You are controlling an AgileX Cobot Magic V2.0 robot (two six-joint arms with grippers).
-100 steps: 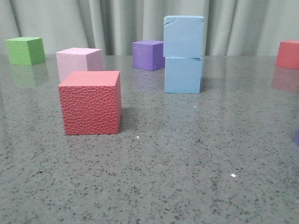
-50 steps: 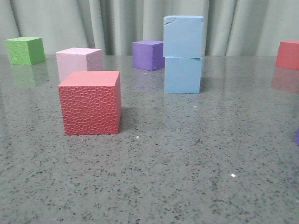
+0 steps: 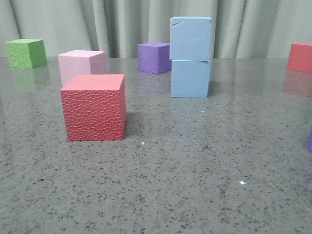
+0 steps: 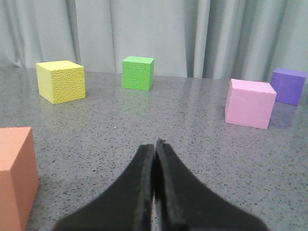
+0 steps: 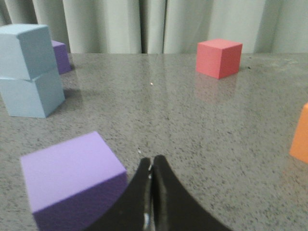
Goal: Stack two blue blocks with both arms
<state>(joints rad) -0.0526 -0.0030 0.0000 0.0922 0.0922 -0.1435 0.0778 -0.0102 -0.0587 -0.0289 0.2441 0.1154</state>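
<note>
Two light blue blocks stand stacked near the back middle of the table: the upper blue block (image 3: 190,38) rests squarely on the lower blue block (image 3: 190,78). The right wrist view shows the same stack, upper block (image 5: 24,44) on lower block (image 5: 30,95). No gripper touches the stack. My left gripper (image 4: 155,144) is shut and empty, low over bare table, away from the stack. My right gripper (image 5: 152,161) is shut and empty too, just beside a light purple cube (image 5: 72,173). Neither arm shows in the front view.
A red cube (image 3: 93,107) sits front left, with a pink cube (image 3: 81,66), a green cube (image 3: 26,52) and a dark purple cube (image 3: 153,57) behind. Another red cube (image 3: 300,56) is far right. A yellow cube (image 4: 60,81) and orange cubes (image 4: 14,178) (image 5: 300,133) lie off to the sides.
</note>
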